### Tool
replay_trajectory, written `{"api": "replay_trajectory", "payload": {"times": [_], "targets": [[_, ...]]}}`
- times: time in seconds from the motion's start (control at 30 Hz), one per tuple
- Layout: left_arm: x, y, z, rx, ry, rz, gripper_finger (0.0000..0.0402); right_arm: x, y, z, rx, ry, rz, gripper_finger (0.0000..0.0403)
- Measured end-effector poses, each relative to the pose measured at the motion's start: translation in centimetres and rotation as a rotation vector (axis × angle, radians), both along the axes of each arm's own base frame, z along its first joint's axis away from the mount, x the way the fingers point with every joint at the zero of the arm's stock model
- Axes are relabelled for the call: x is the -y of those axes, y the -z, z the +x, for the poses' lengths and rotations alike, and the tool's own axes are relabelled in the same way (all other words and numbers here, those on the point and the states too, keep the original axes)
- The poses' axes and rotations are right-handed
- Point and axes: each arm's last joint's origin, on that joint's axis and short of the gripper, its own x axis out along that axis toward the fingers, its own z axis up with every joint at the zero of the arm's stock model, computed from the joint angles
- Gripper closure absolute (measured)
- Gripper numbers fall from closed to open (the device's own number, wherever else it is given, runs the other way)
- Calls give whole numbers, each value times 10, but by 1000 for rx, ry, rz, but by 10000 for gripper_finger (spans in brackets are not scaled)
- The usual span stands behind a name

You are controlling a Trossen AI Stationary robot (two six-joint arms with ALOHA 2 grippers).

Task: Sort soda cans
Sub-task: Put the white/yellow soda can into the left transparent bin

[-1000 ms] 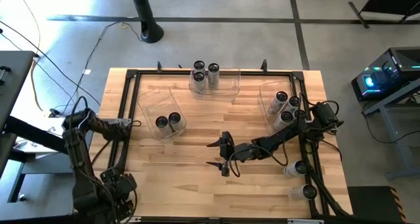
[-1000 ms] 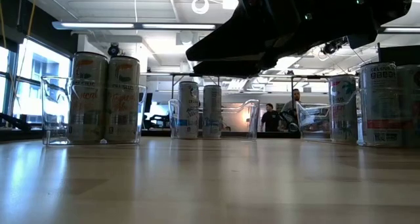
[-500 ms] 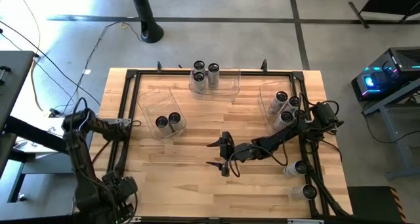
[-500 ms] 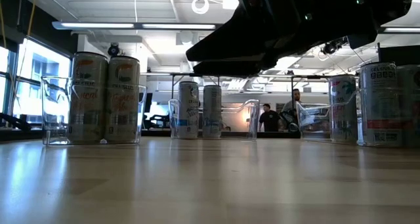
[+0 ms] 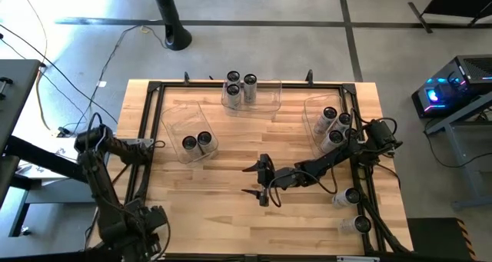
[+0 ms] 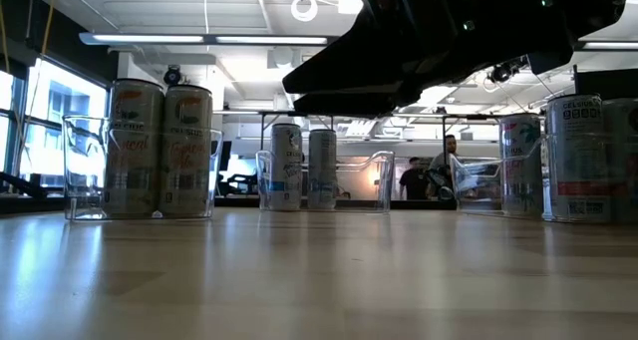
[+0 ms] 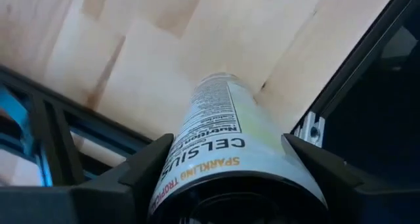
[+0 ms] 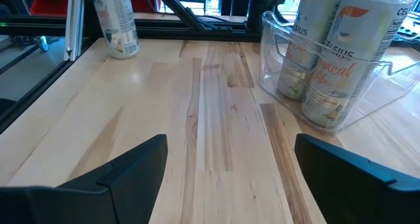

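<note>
Silvery can [image 7: 216, 135] sits between the left gripper [image 7: 230, 178] fingers, grip uncertain; right gripper [image 5: 257, 180] spread over wooden table [image 5: 231, 193].

1. An industrial-style robotics lab or open workspace, not a home.
2. The floor [image 5: 254, 39] around the bench is bare polished concrete with dark seam lines, and loose cables trail across it.
3. A black post on a round base [image 5: 175, 33] stands on that floor, the sort of stand that carries a camera.
4. The wooden table [image 5: 223, 208] is edged by a black metal frame [image 5: 151, 101].
5. A computer with glowing lights [image 5: 453, 85] sits on a side bench.
6. Level across the table: exposed ceiling with strip lights [image 6: 199, 39], large windows [image 6: 45, 111], desks, and people [image 6: 411, 178] in the background.
</note>
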Motion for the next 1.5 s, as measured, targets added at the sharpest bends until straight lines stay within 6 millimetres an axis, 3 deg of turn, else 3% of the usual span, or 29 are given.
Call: {"api": "replay_trajectory", "payload": {"times": [0.17,0.33,0.6,0.87,1.0,1.17,1.33,1.5], "targets": [[-29,-22,31,4,63,24,163,0,0,0,1,0,0,73],[-70,-62,70,78,149,75,163,0,0,0,2,0,1,73],[-161,-136,115,265,58,135,163,0,0,0,3,0,2,73],[-247,-177,130,368,-5,223,163,0,0,0,3,5,19,73],[-289,-184,122,369,-68,284,163,0,0,0,3,5,19,73],[-333,-176,106,294,-140,300,163,0,0,0,3,8,30,73],[-366,-146,93,171,-199,217,163,0,0,0,3,11,37,73],[-378,-109,78,32,-237,154,163,0,0,0,4,14,48,73]]}}
